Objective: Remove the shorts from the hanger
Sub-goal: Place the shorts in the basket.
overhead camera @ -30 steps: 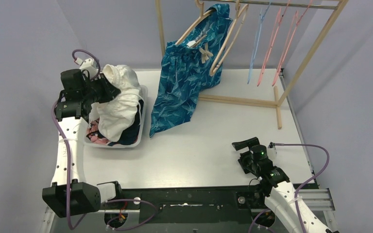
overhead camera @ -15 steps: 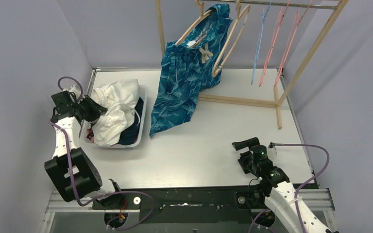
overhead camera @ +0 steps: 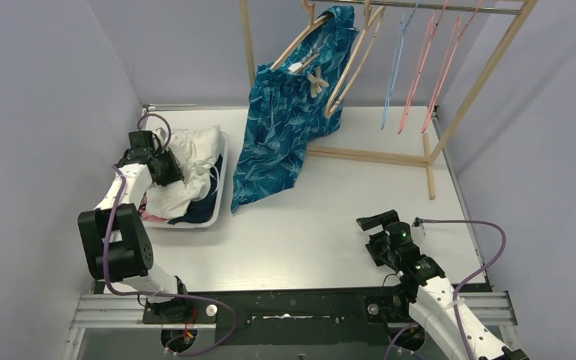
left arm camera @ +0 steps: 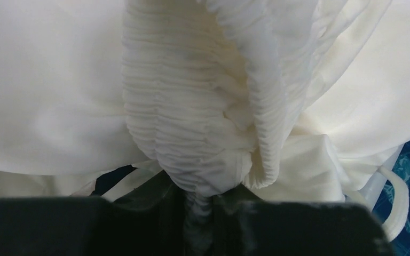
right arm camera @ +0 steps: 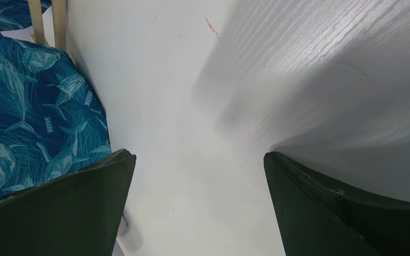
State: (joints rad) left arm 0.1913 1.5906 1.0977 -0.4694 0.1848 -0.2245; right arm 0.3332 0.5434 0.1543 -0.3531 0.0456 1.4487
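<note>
The blue shark-pattern shorts (overhead camera: 281, 127) hang from a wooden hanger (overhead camera: 345, 71) on the rack, with the hem touching the table. They also show in the right wrist view (right arm camera: 32, 106). The white drawstring shorts (overhead camera: 195, 154) lie heaped on top of the white basket (overhead camera: 223, 169). My left gripper (overhead camera: 171, 169) is low over the basket, shut on the white shorts' gathered waistband (left arm camera: 192, 122). Navy shorts (overhead camera: 201, 208) and a pink floral pair (overhead camera: 150, 216) peek out below. My right gripper (overhead camera: 372, 223) is open and empty above the table, seen also in the right wrist view (right arm camera: 198, 157).
A wooden rack (overhead camera: 465, 97) stands at the back with its base bar (overhead camera: 367, 156) on the table. An empty blue hanger (overhead camera: 396, 67) and pink hangers (overhead camera: 429, 67) hang on its rail. Walls close in on the left and right.
My left arm has swung down and brought the white shorts from a raised bundle into the basket, still holding them. The right arm has barely moved.
</note>
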